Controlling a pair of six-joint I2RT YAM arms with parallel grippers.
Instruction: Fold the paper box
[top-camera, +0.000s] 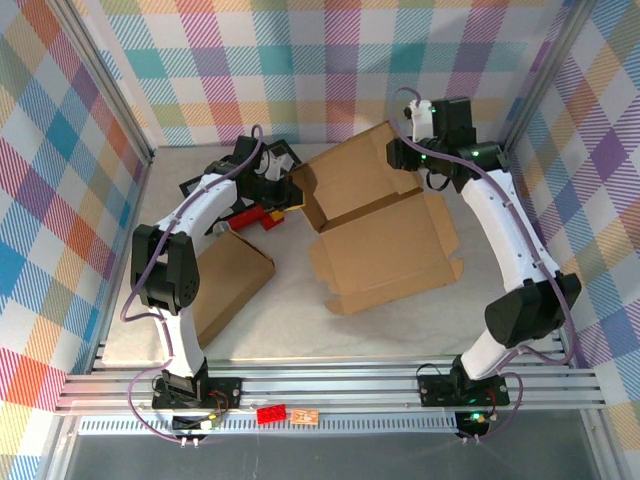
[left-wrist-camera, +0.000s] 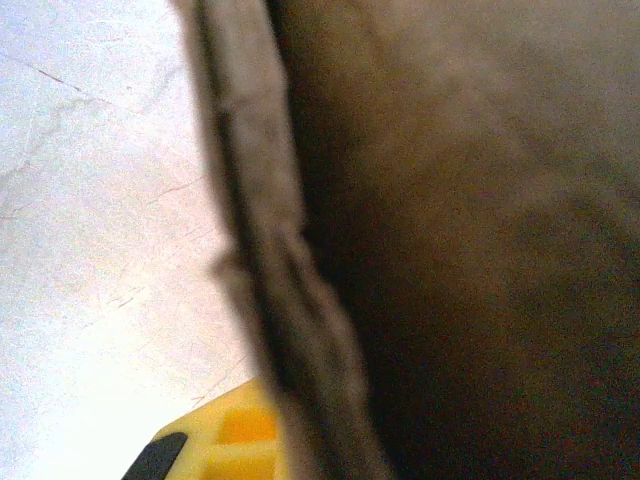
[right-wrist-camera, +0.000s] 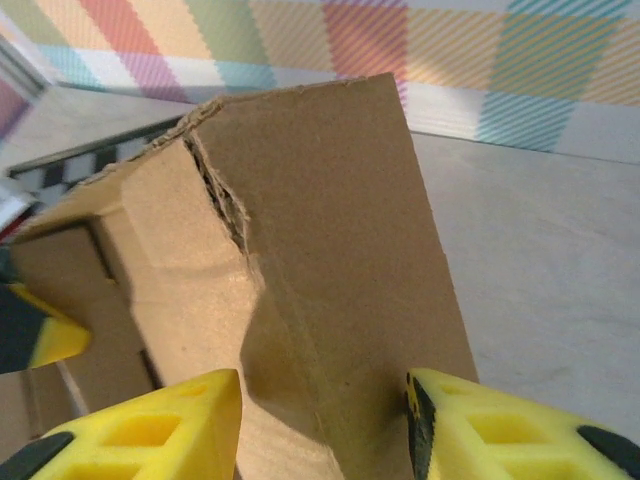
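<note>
Nearest me, at the bottom of the overhead view, both arm bases sit on the aluminium rail, with a small red block (top-camera: 271, 413) lying on the rail between them. Just past the rail, in the lower left of the frame, a closed cardboard box (top-camera: 232, 280) lies on the pale table (top-camera: 290, 315), partly under the left arm.

The paper box (top-camera: 385, 235) is in the middle of the frame, slightly right of centre. Its large flap lies spread open toward me, and its raised walls stand at the far side.

My left gripper (top-camera: 290, 188) is at the box's left wall, above centre in the frame. Its jaws are closed. In the left wrist view the frayed edge of the brown wall (left-wrist-camera: 470, 200) runs top to bottom, hard against the one yellow finger (left-wrist-camera: 215, 450) I can see at the bottom. I read that as a pinch on the wall.

My right gripper (top-camera: 400, 152) is at the box's far right corner, in the upper right of the overhead frame. In its own camera the gripper (right-wrist-camera: 322, 390) stands with its jaws apart, one yellow finger low on each side. An upright panel of the box (right-wrist-camera: 330, 200), creased and torn near its top edge, rises between them. I cannot tell whether either finger touches it.

Farthest back, the plaid walls (top-camera: 330, 60) close off the cell.
</note>
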